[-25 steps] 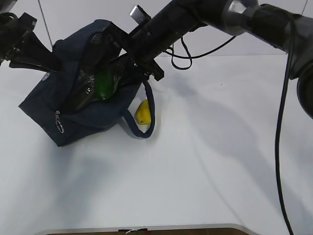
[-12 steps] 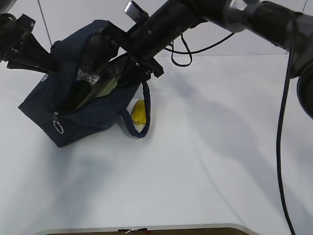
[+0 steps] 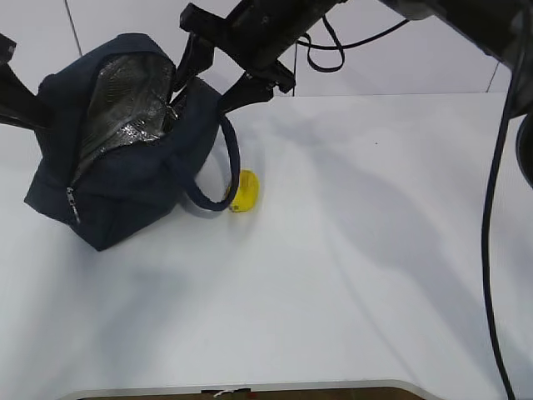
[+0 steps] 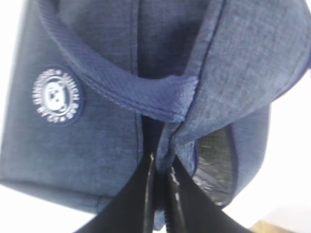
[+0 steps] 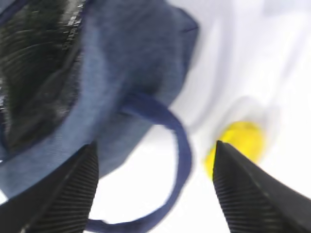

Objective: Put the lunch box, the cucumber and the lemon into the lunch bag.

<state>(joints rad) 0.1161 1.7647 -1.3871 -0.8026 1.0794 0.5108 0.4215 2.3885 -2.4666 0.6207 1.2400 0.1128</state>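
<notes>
The navy lunch bag (image 3: 125, 179) stands at the left, its mouth gaping and the silver lining (image 3: 125, 104) showing. My left gripper (image 4: 160, 167) is shut on the fabric at the bag's rim; it enters from the left edge (image 3: 21, 100). Just above the bag's right side hangs my right gripper (image 3: 218, 73), open and empty, with the handle loop (image 5: 181, 160) below it. The yellow lemon (image 3: 243, 190) lies on the table beside that loop, and also shows by the right finger (image 5: 240, 143). Neither the cucumber nor the lunch box is in view.
The white table (image 3: 358, 250) stretches to the right and front of the bag. A white wall runs behind it. Black cables (image 3: 321, 58) hang from the right arm above the far edge.
The green cucumber seen in the bag's mouth no longer shows. My right gripper has lifted out and opened wider. The bag has swung more upright and leftward, leaving the lemon outside the handle loop.
</notes>
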